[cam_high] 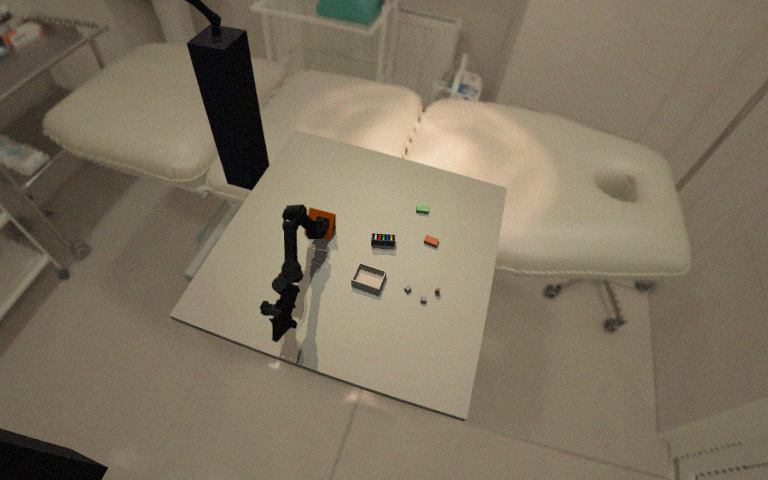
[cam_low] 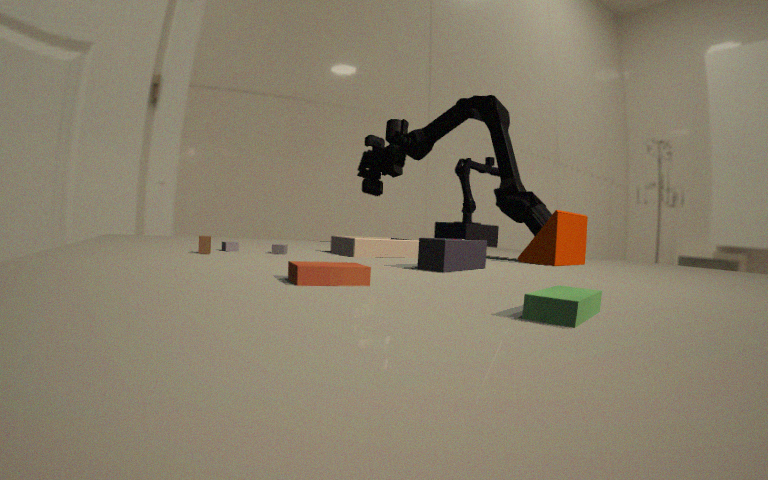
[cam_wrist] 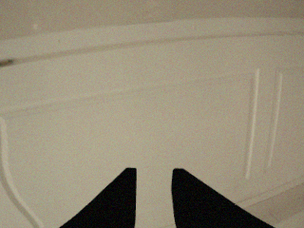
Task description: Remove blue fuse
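Pincer (cam_high: 284, 328) (cam_low: 370, 164) (cam_wrist: 154, 178) and blue fuse (cam_high: 387, 237) are well apart: we see the fuse seated in the fuse block (cam_high: 383, 245) (cam_low: 453, 254), between the green fuse (cam_high: 384, 237) and the yellow fuse (cam_high: 391, 237). In the top view, our pincer is down and to the left of that block, near the table's lower left edge; the exterior view shows it raised above the table (cam_high: 351, 339) (cam_low: 362, 367).

Our wrist view shows its two black fingers parted by a narrow gap, with nothing pinched between them. We see no contact between the pincer and the fuses, the block or the tray (cam_high: 365, 287) (cam_low: 342, 246).

The tray sits near the fuse block, without the blue fuse in it. Farther off, we have a green brick (cam_high: 422, 209) (cam_low: 557, 306) and an orange-red brick (cam_high: 431, 241) (cam_low: 328, 274) lying flat on the table.
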Controlling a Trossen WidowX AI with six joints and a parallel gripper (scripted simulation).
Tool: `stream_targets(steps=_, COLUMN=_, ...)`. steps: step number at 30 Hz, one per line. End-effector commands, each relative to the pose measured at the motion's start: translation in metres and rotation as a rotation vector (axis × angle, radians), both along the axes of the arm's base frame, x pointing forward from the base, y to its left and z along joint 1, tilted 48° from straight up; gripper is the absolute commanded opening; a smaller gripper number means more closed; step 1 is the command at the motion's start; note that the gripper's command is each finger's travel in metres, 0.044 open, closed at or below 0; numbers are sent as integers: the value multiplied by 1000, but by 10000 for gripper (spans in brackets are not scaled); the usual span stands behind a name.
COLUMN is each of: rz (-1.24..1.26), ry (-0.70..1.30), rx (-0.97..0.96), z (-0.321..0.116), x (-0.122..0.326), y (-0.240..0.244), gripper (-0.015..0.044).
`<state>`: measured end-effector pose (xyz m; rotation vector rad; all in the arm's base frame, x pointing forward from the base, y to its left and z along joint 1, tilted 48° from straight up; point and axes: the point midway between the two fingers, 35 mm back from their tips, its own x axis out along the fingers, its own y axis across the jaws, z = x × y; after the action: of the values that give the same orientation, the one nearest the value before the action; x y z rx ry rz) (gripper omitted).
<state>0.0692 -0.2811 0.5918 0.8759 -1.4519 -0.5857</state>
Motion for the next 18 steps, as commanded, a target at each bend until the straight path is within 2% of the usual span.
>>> stream_targets(steps=1, rz=101, ry=24, rx=146, z=-33, x=44, y=-27, gripper=70)
stream_targets(steps=9, rz=308, ry=140, rx=442, z=-119, x=155, y=-48, gripper=70)
stream_targets(steps=18, rz=482, ry=358, rx=766, z=-230, x=268, y=-7, gripper=70)
